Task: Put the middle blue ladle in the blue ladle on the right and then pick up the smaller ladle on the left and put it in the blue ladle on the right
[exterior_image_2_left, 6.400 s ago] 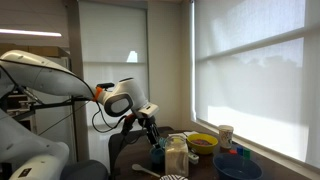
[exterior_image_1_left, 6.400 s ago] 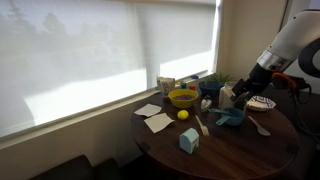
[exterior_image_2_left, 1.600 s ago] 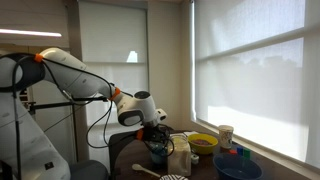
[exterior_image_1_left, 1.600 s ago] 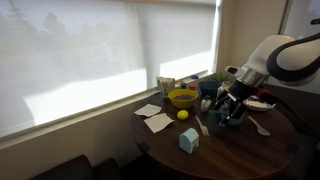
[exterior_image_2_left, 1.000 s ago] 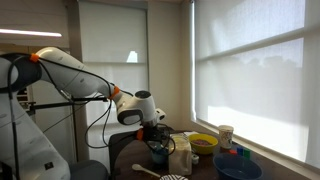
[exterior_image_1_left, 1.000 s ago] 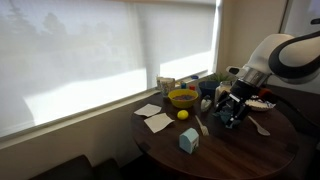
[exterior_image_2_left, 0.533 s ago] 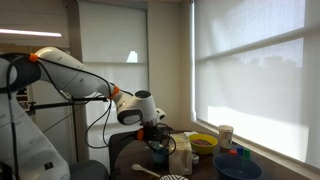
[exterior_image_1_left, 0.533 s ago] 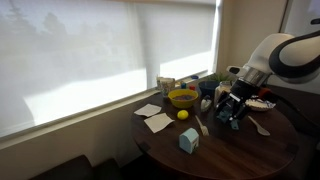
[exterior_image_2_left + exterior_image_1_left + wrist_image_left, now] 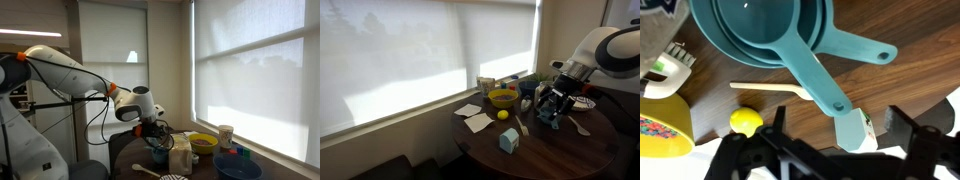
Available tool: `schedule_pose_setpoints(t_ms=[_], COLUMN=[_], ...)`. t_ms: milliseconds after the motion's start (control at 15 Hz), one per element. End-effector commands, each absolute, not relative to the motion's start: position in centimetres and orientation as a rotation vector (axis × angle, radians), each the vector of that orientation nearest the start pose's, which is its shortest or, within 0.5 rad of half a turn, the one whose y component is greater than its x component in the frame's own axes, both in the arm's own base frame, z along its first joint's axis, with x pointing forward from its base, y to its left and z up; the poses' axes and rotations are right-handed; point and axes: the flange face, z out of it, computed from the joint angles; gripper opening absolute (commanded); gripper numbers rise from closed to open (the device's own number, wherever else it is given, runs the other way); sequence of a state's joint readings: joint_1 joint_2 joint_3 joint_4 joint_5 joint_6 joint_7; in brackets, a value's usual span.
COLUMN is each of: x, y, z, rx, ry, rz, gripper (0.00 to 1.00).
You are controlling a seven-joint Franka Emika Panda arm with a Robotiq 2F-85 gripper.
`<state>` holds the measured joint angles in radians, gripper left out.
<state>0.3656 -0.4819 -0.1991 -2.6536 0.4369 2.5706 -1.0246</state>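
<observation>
Since a moment ago the arm (image 9: 608,45) has come down slightly, and the claw (image 9: 552,102) hangs just above the blue ladles (image 9: 760,35). They lie nested, smooth teal plastic, round bowls stacked, two flat handles splayed over the dark wood-grain tabletop (image 9: 915,85). From the wrist, the claw's black fingers (image 9: 904,124) stand apart, gripping nothing. Near the handles lie a pale flat spatula (image 9: 765,89), a lemon (image 9: 746,121), a yellow bowl (image 9: 665,130) with colourful speckles, and a small carton (image 9: 856,132) whose print is too small to read.
</observation>
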Motion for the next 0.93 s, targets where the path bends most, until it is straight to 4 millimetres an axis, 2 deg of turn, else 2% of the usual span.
schedule_pose_setpoints(t_ms=[0,200,467,667,867], x=[39.2,38.3,37.6,37.4,37.8], y=[6.3,6.0,4.8,3.8,3.0], z=[46.1,48.4,51.1,52.3,52.6], rx=[-2.603,-2.702,-2.796,-2.841,-2.892], ry=[-1.080,-0.833,-0.532,-0.315,-0.095], rz=[-0.708,-0.683,-0.562,-0.462,-0.399], gripper=[1.00,1.00,1.00,1.00,1.00])
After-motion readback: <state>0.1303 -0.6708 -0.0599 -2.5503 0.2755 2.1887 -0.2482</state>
